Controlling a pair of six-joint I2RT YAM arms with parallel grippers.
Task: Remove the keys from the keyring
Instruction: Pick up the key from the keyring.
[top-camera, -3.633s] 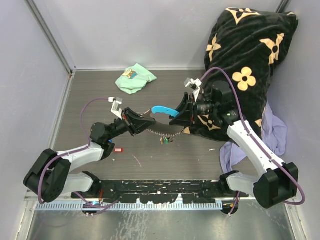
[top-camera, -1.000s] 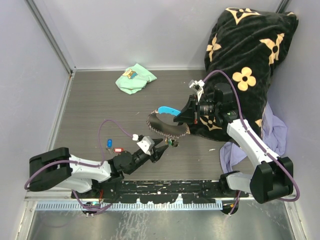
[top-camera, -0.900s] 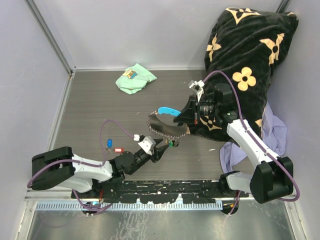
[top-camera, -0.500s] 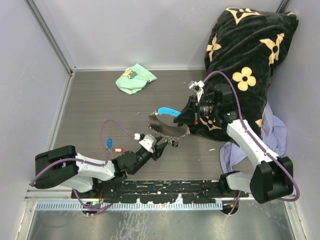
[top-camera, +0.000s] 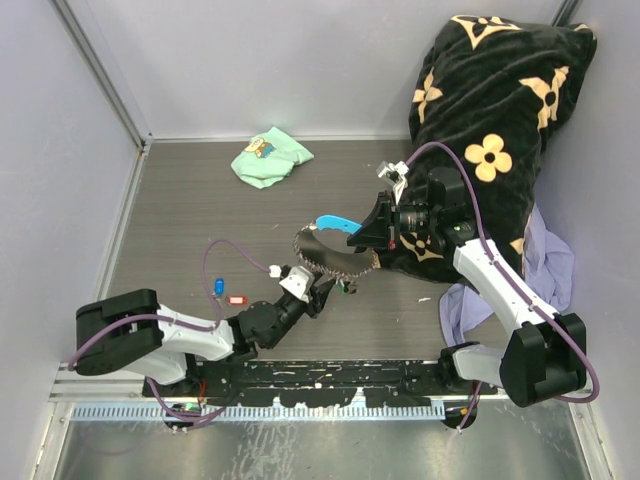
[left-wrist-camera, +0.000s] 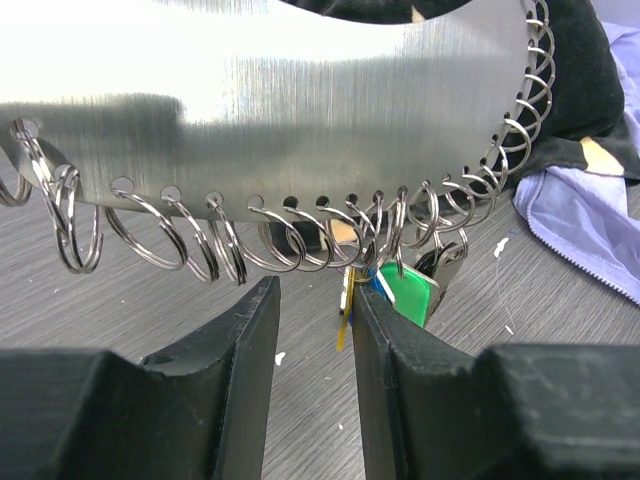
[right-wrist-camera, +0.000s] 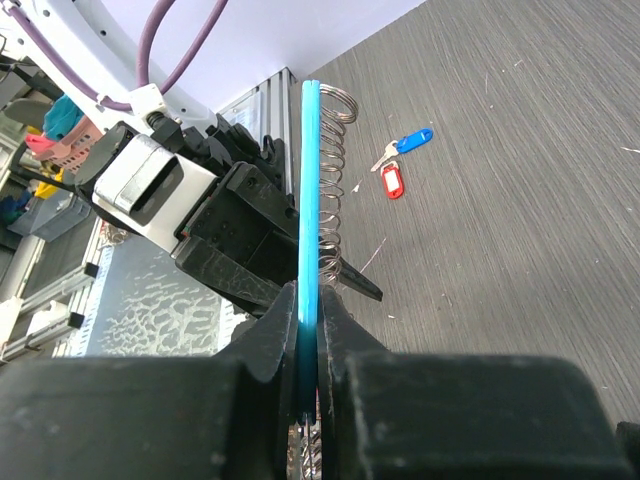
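Note:
The keyring is a curved silvery metal strip (left-wrist-camera: 300, 100) edged with several wire rings (left-wrist-camera: 300, 235), with a sky-blue fob (top-camera: 330, 220) at one end. It hangs above the table. My right gripper (right-wrist-camera: 309, 300) is shut on the fob (right-wrist-camera: 311, 200). A green-tagged key (left-wrist-camera: 410, 293), a yellowish key (left-wrist-camera: 345, 310) and a bit of blue hang from the rings. My left gripper (left-wrist-camera: 315, 300) is open just below the rings. The yellowish key lies between its fingers, close against the right finger (left-wrist-camera: 385, 350). From above, the left gripper (top-camera: 325, 288) sits beside the hanging keys (top-camera: 345, 287).
A blue-tagged key (top-camera: 219, 287) and a red-tagged key (top-camera: 236, 299) lie loose on the table at the left. A mint-green cloth (top-camera: 268, 157) lies at the back. A black flowered blanket (top-camera: 490, 130) and a lavender cloth (top-camera: 545, 265) fill the right side.
My left gripper has moved down toward the hanging keys, and its jaws have widened a little. The right gripper and the fob have stayed put.

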